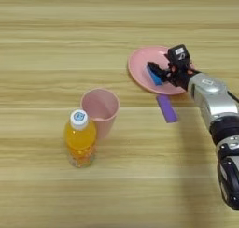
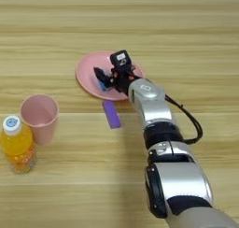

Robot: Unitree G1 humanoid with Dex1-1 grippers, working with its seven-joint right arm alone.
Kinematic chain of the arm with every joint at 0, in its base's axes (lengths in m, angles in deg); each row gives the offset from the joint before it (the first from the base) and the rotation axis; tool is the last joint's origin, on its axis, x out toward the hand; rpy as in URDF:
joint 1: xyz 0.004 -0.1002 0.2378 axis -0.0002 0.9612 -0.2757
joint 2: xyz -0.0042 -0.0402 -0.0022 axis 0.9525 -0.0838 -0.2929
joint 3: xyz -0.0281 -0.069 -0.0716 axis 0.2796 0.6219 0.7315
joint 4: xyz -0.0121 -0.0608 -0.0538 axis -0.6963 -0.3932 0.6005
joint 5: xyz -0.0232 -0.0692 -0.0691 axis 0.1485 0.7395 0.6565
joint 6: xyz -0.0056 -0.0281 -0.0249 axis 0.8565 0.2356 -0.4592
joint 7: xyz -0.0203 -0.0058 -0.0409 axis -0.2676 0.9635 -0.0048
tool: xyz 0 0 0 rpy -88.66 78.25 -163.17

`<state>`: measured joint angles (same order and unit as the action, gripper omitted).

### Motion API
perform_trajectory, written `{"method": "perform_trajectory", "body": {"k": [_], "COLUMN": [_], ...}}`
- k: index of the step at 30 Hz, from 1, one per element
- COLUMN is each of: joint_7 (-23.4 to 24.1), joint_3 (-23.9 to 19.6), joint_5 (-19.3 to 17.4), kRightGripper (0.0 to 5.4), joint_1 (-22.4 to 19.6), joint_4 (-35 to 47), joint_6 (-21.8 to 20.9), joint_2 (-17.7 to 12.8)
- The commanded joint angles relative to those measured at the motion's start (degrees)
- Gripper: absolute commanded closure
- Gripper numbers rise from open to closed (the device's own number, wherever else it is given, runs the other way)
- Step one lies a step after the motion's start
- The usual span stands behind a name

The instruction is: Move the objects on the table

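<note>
Left eye view: pincer (image 1: 156,71) opening at blue block (image 1: 153,75) over plate (image 1: 140,68); purple block (image 1: 166,108) long axis near-far.

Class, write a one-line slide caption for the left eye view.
Pincer at blue block on pink plate; purple block lies beside it.

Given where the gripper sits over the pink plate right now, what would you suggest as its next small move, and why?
Probably finish letting go of the blue block and lift clear. The right gripper is opening at the block, which already lies on the pink plate. The purple block lies on the table just below the plate, a likely next pick.
</note>
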<state>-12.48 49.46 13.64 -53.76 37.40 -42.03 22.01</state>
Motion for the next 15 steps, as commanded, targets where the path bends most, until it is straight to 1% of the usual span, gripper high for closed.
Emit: {"method": "perform_trajectory", "body": {"k": [1, 5, 10, 13, 15], "joint_7": [-0.6, -1.7, -4.1, -6.2, -7.2], "joint_3": [-1.7, -2.3, -2.7, -3.1, -3.5], "joint_5": [-2.7, -3.8, -5.4, -6.6, -7.2], "kRightGripper": [1.45, 0.93, 0.48, 0.12, 0.02], "joint_1": [-0.9, 2.6, 7.4, 11.6, 14.2], "joint_4": [14.0, 22.4, 30.8, 36.4, 39.6], "joint_6": [2.3, 5.2, 8.3, 10.9, 12.5], "joint_2": [-2.9, -3.9, -5.6, -7.3, -8.2]}}
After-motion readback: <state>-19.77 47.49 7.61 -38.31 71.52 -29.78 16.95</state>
